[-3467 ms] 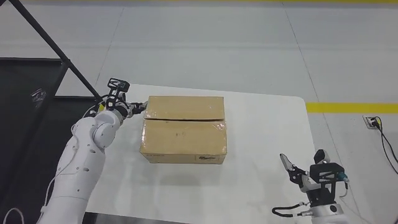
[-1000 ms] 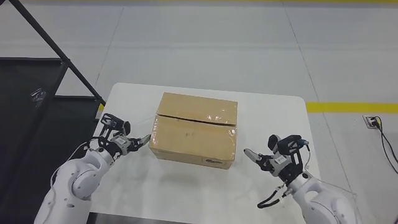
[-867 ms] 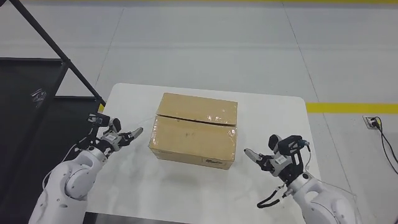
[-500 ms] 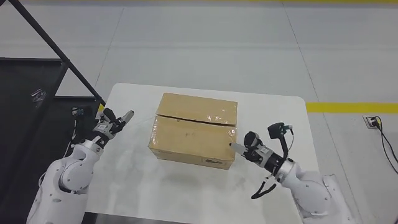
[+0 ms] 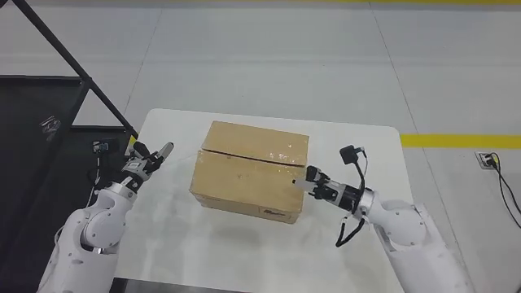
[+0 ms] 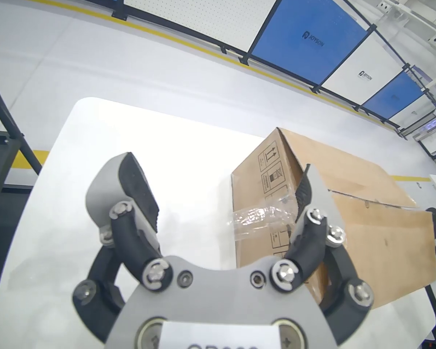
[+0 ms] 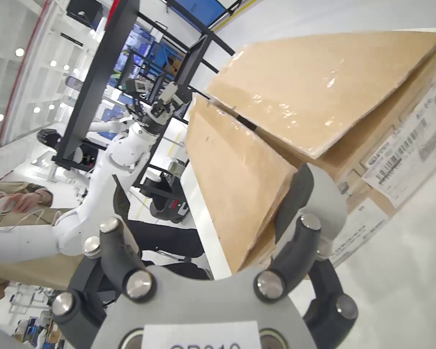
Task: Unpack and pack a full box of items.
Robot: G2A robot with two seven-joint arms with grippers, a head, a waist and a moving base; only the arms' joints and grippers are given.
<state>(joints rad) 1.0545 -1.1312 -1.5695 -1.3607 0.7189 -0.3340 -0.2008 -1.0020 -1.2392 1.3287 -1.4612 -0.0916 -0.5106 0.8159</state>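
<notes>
- The left pincer is hovering over the white table, its fingers spread wide and holding nothing
- The box, a closed brown carton, is sitting on the table ahead of this pincer and apart from it, with a strip of bare table lying between them
- The end of the box facing the left pincer is showing printed handling marks, and a band of clear tape is wrapping over its edge
- The right pincer is sitting at the opposite end of the box, so the box is lying between the two pincers
- Its fingers are spread apart, and the box's upper corner is poking into the gap between them; one finger is lying just beside the labelled end face, and I cannot tell whether it is touching
- The top flaps are parted by an open dark gap that is running from the right pincer's end toward the left pincer's end, with no tape across it
- A white label is sticking to the end face next to the right pincer
- A black frame is standing on the floor off the table behind the left pincer, and a yellow line is running along the floor beyond the table on the right pincer's side
</notes>
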